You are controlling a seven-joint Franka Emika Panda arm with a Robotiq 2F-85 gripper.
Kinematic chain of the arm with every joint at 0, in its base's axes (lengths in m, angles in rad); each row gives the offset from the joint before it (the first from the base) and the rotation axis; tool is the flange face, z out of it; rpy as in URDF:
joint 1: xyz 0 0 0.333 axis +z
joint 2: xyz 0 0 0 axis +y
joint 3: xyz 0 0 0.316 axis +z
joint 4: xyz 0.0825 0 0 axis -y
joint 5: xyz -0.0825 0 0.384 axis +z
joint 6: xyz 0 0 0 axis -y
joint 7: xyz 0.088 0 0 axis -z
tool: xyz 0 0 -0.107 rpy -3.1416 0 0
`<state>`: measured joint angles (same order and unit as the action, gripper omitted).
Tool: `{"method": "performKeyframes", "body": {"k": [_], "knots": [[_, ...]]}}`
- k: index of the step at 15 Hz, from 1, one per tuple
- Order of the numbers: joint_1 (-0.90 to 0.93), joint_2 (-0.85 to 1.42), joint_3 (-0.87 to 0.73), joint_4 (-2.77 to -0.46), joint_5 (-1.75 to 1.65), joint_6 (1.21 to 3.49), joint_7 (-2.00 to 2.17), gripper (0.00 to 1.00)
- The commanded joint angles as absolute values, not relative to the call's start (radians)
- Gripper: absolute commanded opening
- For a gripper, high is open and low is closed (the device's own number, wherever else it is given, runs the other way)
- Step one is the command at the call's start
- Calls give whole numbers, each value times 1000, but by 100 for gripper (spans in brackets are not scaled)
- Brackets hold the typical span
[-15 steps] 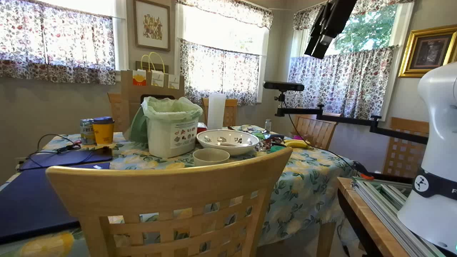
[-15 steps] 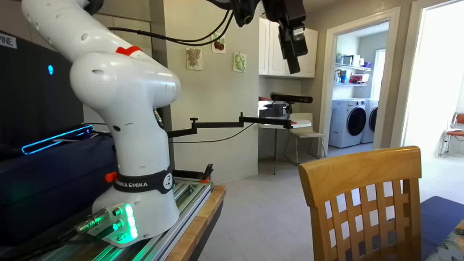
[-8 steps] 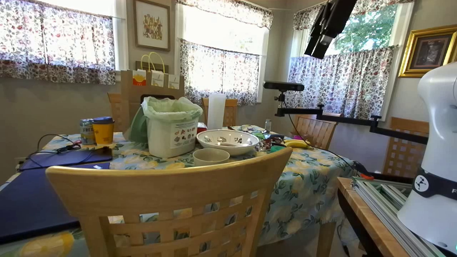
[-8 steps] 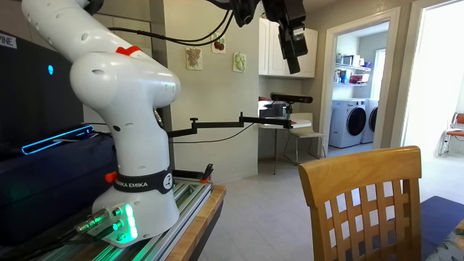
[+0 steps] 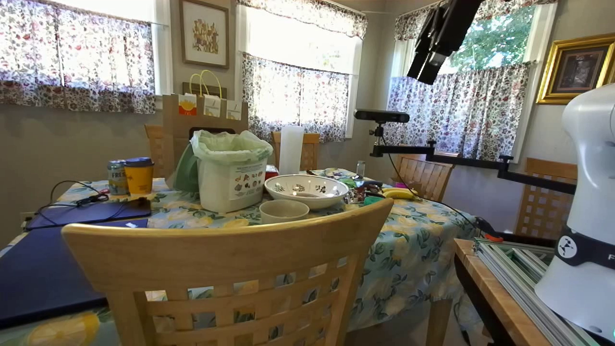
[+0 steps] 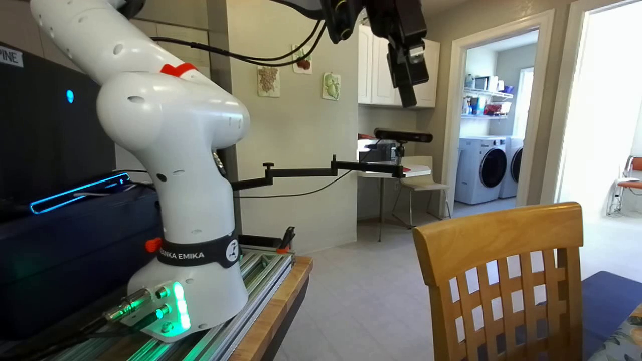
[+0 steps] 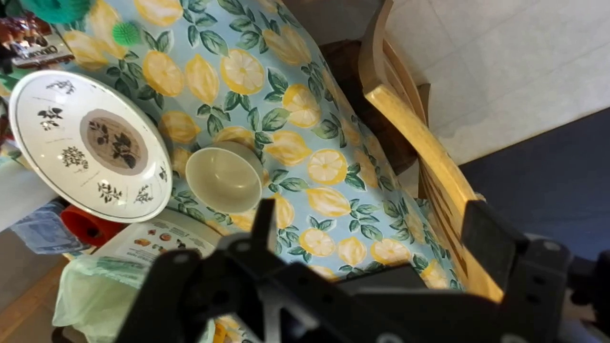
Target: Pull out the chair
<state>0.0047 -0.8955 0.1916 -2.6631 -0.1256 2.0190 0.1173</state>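
So the chair point(image 5: 230, 254), the big light-tan one with the curved top rail, is standing right at the edge of the table point(image 5: 408, 259), back facing outward. I can't see the seat properly, so I honestly can't tell whether it's tucked under the table. The gripper point(image 7: 374, 216) hangs well above table height, clear of the chair, with its two fingers point(image 7: 493, 243) spread wide apart. The white arm point(image 6: 185, 125) it's on stands on a wooden bench point(image 5: 498, 293) beside the table.

The table itself is pretty busy, lemon-print cloth point(image 7: 228, 109) and all. A small cream bowl point(image 5: 283, 210) is the dish closest to the chair's side of the table. Just beside it there's a wide bowl point(image 5: 307, 188) with plant drawings inside, plus a white bin point(image 5: 216, 185) with a pale green liner point(image 5: 230, 146) draped over its rim. Some bananas point(image 5: 400, 193) lie on the table too, and farther along it a yellow cup point(image 5: 139, 179) with a dark lid point(image 5: 139, 162) stands right next to a can point(image 5: 117, 179). A brown paper bag point(image 5: 192, 122) is up behind the bin, toward the table's far side.

Across the table you've got other wooden chairs point(image 5: 423, 175), then windows point(image 5: 302, 31) with flowery curtains point(image 5: 298, 91) behind them. Well away from the table there are two white front-loading machines point(image 6: 471, 170).
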Motion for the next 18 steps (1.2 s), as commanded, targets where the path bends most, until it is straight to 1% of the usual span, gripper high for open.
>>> {"method": "performKeyframes", "body": {"k": [1, 7, 11, 12, 13, 18], "knots": [[45, -808, 237, -2643, -144, 2099, 135, 100], [31, -642, 331, -2579, -199, 2237, 179, 100], [30, -538, 346, -2504, -247, 2241, 219, 100], [41, -527, 337, -2490, -250, 2228, 215, 100], [64, -584, 317, -2546, -240, 2243, 212, 100], [66, -538, 315, -2509, -244, 2240, 212, 100]]}}
